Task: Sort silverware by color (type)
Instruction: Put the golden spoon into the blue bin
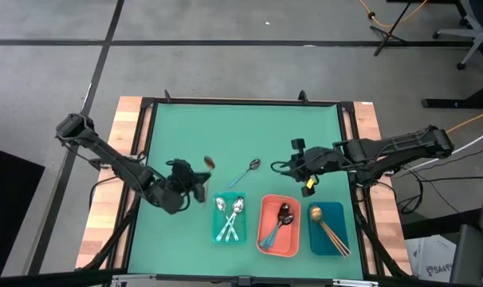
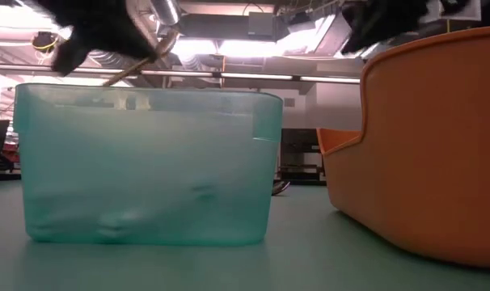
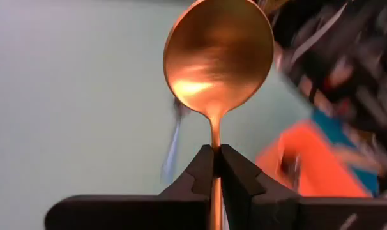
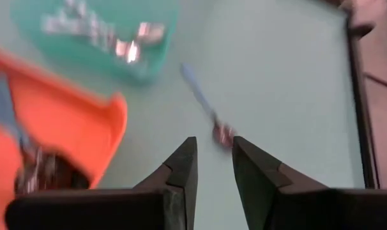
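My left gripper (image 1: 198,182) hangs above the mat left of the teal tray (image 1: 229,231), shut on a copper spoon (image 3: 219,57) whose bowl (image 1: 210,163) sticks out beyond the fingers. One spoon (image 1: 245,174) with a dark bowl and a bluish handle lies flat on the green mat. It also shows just ahead of my right gripper (image 4: 214,160), which is open and has nothing between its fingers. My right gripper (image 1: 296,163) hovers above the mat, beyond the coral tray (image 1: 261,227). My left gripper pinches the copper spoon's thin handle (image 3: 215,145) just behind the bowl, between its two fingertips. The fingers lie across the handle, slanting toward the table's far right. The spoon is lifted clear of the mat, its bowl ahead of the fingertips.
The teal tray holds silver spoons (image 1: 232,209), the coral tray dark spoons (image 1: 284,215), and the dark blue tray (image 1: 341,217) gold spoons (image 1: 325,223). The three stand side by side at the near edge. In the low view the teal tray (image 2: 148,162) and coral tray (image 2: 423,162) fill the foreground.
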